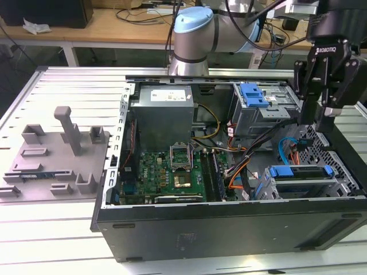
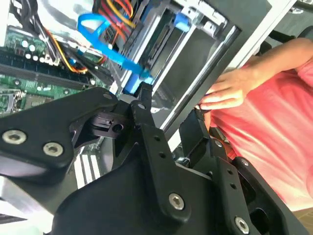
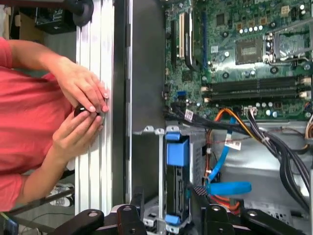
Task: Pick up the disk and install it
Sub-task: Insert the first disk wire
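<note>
The disk [image 1: 301,175], silver with a blue carrier bracket, lies in the drive cage at the near corner of the open computer case [image 1: 229,229], on the exterior view's right. Its blue bracket [image 3: 177,152] shows in the first wrist view, and a blue tab [image 2: 181,22] in the second. My gripper [image 1: 317,117] hangs above the case's right wall, higher than the disk and apart from it. The black fingers [image 3: 137,200] stand spread with nothing between them, and the gripper [image 2: 166,110] is open and empty.
A person in a red shirt holds both hands [image 3: 80,107] at the table rail beside the case wall. A second blue latch [image 1: 254,94] tops the rear drive cage. Blue and orange cables [image 3: 222,188] run beside the disk bay. A grey fixture plate [image 1: 54,157] lies left.
</note>
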Robot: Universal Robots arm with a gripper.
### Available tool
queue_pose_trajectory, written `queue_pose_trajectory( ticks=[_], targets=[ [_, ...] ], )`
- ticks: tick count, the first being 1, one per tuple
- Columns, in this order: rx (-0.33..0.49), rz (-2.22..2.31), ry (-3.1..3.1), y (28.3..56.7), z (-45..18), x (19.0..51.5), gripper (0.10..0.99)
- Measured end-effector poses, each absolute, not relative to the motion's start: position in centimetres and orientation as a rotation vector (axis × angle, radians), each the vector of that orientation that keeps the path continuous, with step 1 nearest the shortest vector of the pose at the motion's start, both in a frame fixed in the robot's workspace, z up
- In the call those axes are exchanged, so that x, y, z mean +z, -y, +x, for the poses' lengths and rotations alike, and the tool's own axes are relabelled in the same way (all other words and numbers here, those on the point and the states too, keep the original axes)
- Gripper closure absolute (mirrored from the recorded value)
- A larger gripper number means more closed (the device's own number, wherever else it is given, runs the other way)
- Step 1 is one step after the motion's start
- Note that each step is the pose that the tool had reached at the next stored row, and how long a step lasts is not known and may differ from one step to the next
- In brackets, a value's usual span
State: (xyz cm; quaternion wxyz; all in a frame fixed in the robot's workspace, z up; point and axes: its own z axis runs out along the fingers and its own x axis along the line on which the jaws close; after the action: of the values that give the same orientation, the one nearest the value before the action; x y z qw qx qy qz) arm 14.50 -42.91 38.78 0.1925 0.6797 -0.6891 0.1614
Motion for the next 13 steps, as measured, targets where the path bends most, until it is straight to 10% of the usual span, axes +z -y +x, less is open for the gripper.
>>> queue_pose_trajectory(
  ticks=[13],
  targets=[
    [0.512,1.89,1.989,41.4,15.1,38.2,0.584]
  ],
)
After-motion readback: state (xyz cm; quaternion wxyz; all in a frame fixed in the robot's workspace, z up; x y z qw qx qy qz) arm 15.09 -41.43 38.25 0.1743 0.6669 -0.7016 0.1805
